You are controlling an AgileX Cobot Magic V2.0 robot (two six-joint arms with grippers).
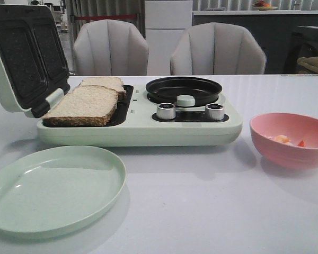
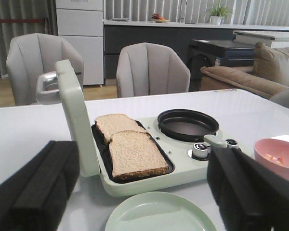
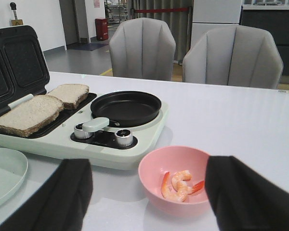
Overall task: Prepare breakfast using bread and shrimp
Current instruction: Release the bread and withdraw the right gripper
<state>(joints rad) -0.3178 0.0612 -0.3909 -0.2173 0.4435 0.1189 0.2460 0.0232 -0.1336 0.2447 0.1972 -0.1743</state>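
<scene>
Two grey padded chairs [image 1: 169, 48] stand behind the white table [image 1: 201, 211], before a dark counter [image 2: 149, 36].

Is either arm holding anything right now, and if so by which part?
Nothing is held. The left gripper and right gripper both have open, empty jaws; the two brown-crusted bread slices and pale orange shrimp lie untouched.

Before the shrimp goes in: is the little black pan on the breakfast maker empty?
Empty. The black pan shows only its bare dark base; the shrimp lies in the pink bowl.
</scene>
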